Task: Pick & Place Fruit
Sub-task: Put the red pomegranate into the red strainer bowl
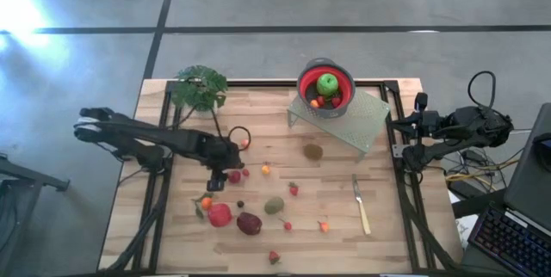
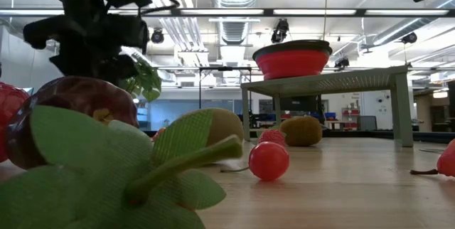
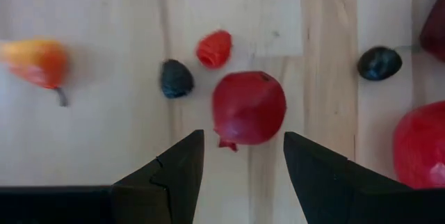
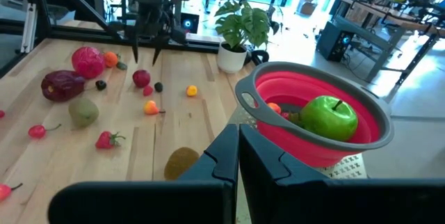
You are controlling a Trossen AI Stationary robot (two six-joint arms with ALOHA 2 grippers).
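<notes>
My left gripper [image 3: 242,160] hangs open over the table's left half, pointing steeply down at a small round dark-red fruit [image 3: 248,107], which lies on the wood just ahead of the gap between the fingertips, untouched. From above, the gripper [image 1: 219,180] is beside that fruit [image 1: 233,175]. More fruit lies scattered around: a red apple [image 1: 219,215], a maroon plum-like one [image 1: 249,223], two kiwis [image 1: 274,205] [image 1: 312,150], strawberries and small orange ones. A green apple [image 1: 327,83] sits in the red bowl [image 1: 303,82]. My right gripper [image 4: 237,147] waits shut at the table's right edge.
The red bowl stands on a grey perforated stand [image 1: 366,120] at the far right. A potted plant [image 1: 200,88] is at the far left corner. A pale-handled knife [image 1: 361,204] lies right of centre. A raspberry [image 3: 213,49] and two dark berries [image 3: 176,78] [image 3: 379,62] lie close to the dark-red fruit.
</notes>
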